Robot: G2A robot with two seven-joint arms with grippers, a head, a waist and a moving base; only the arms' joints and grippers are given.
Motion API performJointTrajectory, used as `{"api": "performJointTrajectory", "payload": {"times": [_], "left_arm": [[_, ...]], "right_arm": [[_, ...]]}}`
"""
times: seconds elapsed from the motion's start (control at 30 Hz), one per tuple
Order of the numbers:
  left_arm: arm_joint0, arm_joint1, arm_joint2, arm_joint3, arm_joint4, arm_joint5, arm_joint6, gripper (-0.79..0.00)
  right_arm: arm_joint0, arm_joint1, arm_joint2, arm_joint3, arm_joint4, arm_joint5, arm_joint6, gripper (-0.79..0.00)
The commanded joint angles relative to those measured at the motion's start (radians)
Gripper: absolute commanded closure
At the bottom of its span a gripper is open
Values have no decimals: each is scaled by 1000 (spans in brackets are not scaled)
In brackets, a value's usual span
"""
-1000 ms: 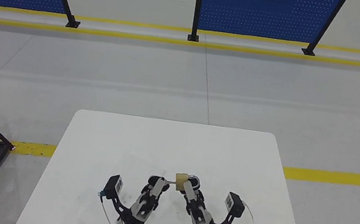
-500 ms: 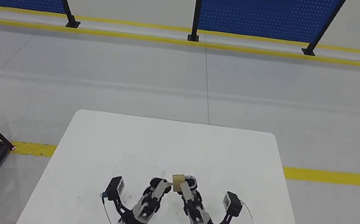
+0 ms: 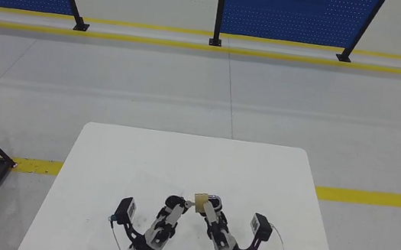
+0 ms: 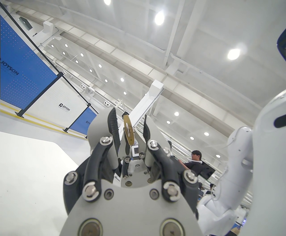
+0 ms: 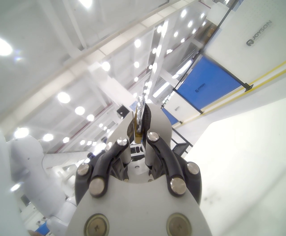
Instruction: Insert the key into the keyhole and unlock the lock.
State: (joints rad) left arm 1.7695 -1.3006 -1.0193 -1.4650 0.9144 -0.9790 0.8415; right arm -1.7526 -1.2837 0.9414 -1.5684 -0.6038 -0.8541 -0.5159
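Now right claw point(image 5: 140, 116) pinches the lock point(image 3: 201, 200) (nudged slightly sideways since earlier); left claw point(image 4: 129, 115) spread around the key point(image 4: 129, 134).

A white table point(image 3: 256, 171) with rounded corners stands on the grey floor point(image 3: 189, 93); a few dark smudges point(image 5: 209, 197) mark its top.
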Motion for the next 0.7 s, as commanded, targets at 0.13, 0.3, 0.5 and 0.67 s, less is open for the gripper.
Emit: {"api": "performJointTrajectory", "payload": {"times": [0.13, 0.3, 0.5, 0.67], "left_arm": [[6, 4, -16, -3, -2, -23, -26, -163], [3, 2, -11, 2, -2, -14, -40, -142], [-5, -1, -7, 10, -6, -3, -51, -139], [-8, -3, -8, 11, -9, 3, -54, -58]], "right_arm": [[-3, 0, 10, -7, 12, 0, 17, 0], [0, -1, 11, -8, 17, 8, 35, 0], [2, -3, 12, -9, 22, 15, 56, 0], [3, -3, 14, -10, 28, 19, 76, 0]]}}
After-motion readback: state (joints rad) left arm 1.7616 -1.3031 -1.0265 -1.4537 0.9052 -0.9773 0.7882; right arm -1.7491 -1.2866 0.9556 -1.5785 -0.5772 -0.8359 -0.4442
